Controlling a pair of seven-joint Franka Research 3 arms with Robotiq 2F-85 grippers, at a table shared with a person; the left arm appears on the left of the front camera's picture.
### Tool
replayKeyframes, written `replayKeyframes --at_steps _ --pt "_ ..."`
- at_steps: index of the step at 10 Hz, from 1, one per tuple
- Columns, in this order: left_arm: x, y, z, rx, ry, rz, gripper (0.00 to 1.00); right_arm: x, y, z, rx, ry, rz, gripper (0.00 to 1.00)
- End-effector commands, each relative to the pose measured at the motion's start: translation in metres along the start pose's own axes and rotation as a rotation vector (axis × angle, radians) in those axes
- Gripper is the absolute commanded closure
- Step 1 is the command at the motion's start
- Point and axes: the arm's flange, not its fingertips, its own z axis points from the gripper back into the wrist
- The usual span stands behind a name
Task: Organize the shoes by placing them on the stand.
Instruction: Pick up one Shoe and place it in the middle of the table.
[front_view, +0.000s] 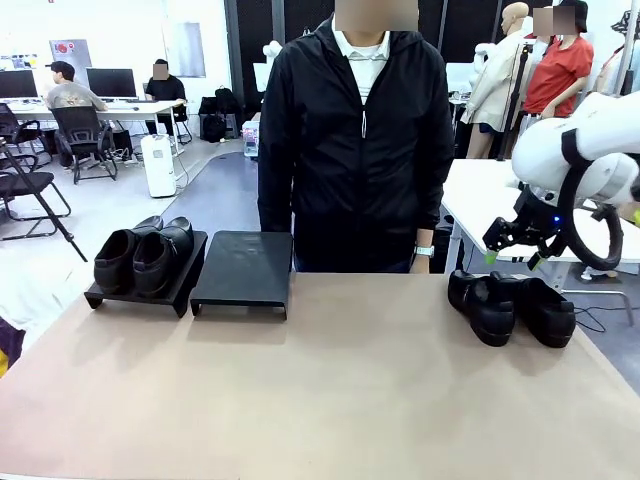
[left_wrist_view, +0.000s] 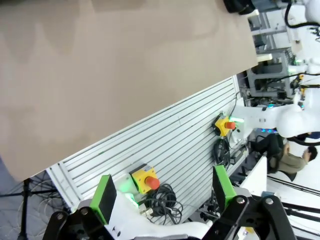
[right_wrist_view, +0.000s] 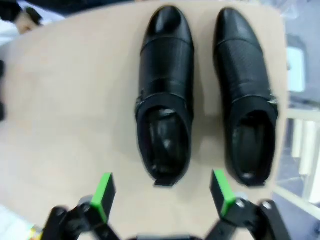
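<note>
Right gripper (front_view: 512, 259) hovers, tilted down, over two shoes (front_view: 510, 305), jaws wide and empty; left gripper (left_wrist_view: 165, 192) likewise gaping, empty.

A robotics lab is sharing an open office floor

People (front_view: 65, 92) are sitting at desks (front_view: 125, 106) with monitors (front_view: 110, 82) in the far corner, office chairs (front_view: 80, 132) are standing on the pale floor (front_view: 220, 200) — while a white robot arm (front_view: 575, 140) is hanging over the brown table (front_view: 340, 400), whose slotted aluminium frame (left_wrist_view: 175, 140) is carrying yellow emergency-stop buttons (left_wrist_view: 143, 177) and coiled cables (left_wrist_view: 162, 197).
</note>
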Motion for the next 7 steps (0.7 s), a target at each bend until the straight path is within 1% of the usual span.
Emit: replayKeyframes --at_steps 1,3,5,7 --pt "0.0 0.001 0.003 -0.021 -0.002 -0.019 0.0 0.039 -0.018 -0.011 -0.008 0.063 -0.017 0.0" --pt "0.0 0.001 0.003 -0.021 -0.002 -0.019 0.0 0.048 -0.025 -0.031 0.037 0.086 -0.018 0.0" --pt "0.0 0.001 0.003 -0.021 -0.002 -0.019 0.0 0.051 -0.029 -0.052 0.043 0.154 -0.038 0.0" --pt "0.0 0.001 0.003 -0.021 -0.002 -0.019 0.0 0.046 -0.029 -0.061 0.043 0.209 -0.033 0.0"
